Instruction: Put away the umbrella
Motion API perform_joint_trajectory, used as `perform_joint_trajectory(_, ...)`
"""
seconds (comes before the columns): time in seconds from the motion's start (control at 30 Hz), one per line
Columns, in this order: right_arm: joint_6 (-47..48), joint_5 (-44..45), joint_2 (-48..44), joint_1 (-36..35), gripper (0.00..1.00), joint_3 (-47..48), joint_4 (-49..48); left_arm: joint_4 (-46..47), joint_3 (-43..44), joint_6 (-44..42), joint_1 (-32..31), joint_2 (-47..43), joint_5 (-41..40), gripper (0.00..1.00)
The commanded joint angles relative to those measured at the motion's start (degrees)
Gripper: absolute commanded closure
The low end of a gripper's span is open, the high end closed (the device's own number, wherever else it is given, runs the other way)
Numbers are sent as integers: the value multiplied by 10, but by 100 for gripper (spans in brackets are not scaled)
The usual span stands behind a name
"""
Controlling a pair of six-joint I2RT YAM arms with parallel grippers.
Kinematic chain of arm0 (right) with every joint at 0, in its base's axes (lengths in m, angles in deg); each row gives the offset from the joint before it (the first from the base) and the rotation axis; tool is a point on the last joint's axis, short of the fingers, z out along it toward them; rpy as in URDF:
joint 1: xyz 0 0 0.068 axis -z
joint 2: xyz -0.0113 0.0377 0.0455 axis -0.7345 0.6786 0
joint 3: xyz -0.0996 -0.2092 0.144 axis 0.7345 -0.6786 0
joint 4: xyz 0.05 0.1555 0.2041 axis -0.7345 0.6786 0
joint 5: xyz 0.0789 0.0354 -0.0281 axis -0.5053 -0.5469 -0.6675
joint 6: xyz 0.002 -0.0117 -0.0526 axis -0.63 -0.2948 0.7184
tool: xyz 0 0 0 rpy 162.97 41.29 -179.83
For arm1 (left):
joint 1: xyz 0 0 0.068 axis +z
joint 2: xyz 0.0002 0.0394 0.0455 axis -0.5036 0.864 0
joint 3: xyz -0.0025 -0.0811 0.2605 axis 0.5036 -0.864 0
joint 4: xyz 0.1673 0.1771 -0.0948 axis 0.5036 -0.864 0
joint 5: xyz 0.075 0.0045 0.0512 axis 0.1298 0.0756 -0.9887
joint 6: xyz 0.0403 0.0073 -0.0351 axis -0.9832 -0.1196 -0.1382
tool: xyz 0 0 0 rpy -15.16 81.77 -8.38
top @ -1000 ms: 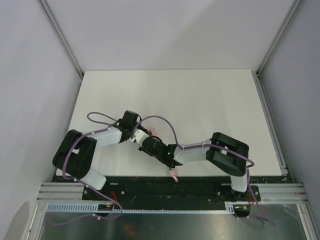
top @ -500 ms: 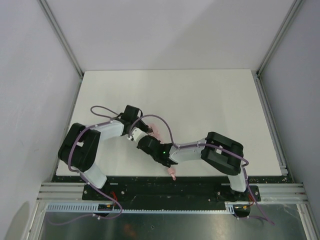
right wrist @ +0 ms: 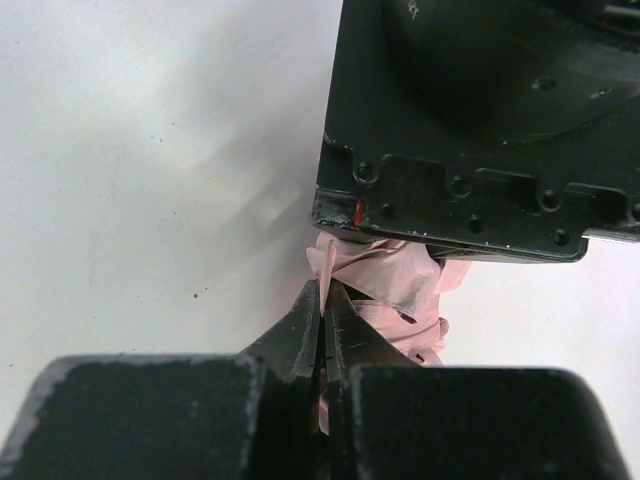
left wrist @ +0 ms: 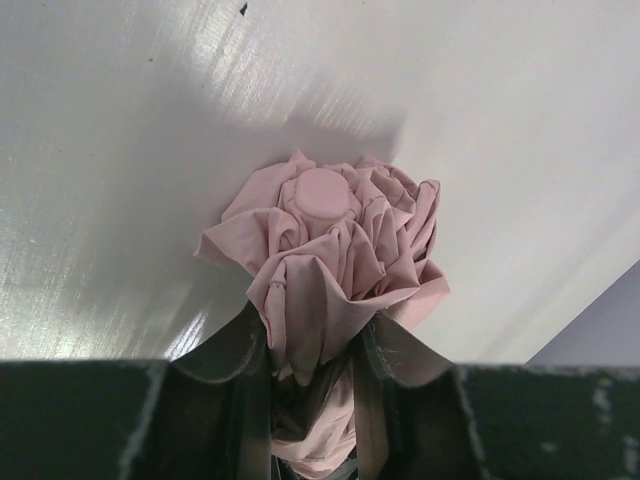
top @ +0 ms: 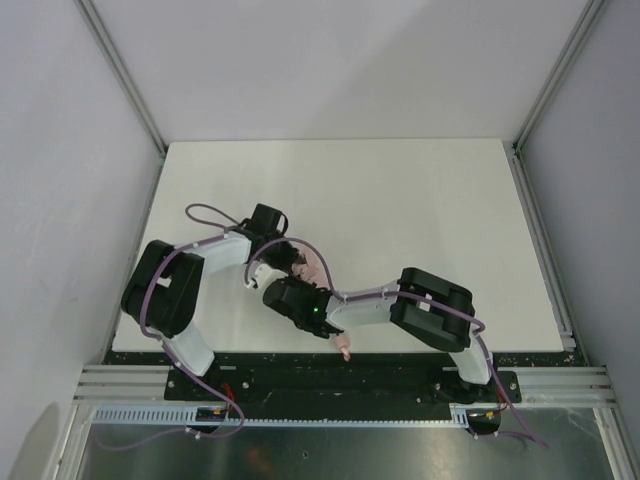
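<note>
Umbrella [top: 312, 262] is collapsed and lying near the front edge of the bench [top: 400, 190], between the two arms. Its canopy is bunched into a loose pink wad, and the small handle [top: 345, 350] pokes out under the right arm toward the bench edge.

Left gripper [left wrist: 315, 340] is clamped around the wadded canopy just behind the round top cap, with fabric bulging out past both fingers. Right gripper [right wrist: 322, 300] is pinched fully closed right under the left one. A sliver of pink shows between its fingers, so it probably nips a thin fold or the strap, but the view is too tight to be sure.

Handling: it looks light. The fabric is thin, soft and slick, so it will slide, spring back open and give no firm purchase. A grip on cloth alone likely shifts or pulls folds loose. The stiff parts are the shaft inside the bundle and the handle. The better hold is across the bundle, squeezing onto the shaft, or on the handle end. Ribs are thin, so hard sideways force could bend them.

Folds are not yet wrapped tight, and the strap is not seen fastened.
</note>
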Motion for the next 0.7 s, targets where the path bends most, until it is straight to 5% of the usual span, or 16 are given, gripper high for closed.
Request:
perform_joint_trajectory(0.0,-78,-245,69,-1,98,-69,227,-65,-8,-16,18,48,-137,100)
perform_joint_trajectory(0.23,-106,-399,48,52,92,-93,188,-65,-5,-20,26,34,-138,100)
perform_joint_trajectory(0.4,-132,-413,32,82,94,-111,163,-67,-2,-23,33,31,-138,100)
perform_joint_trajectory(0.67,-225,-537,-60,147,50,-129,126,-67,-6,-20,33,28,-136,100)
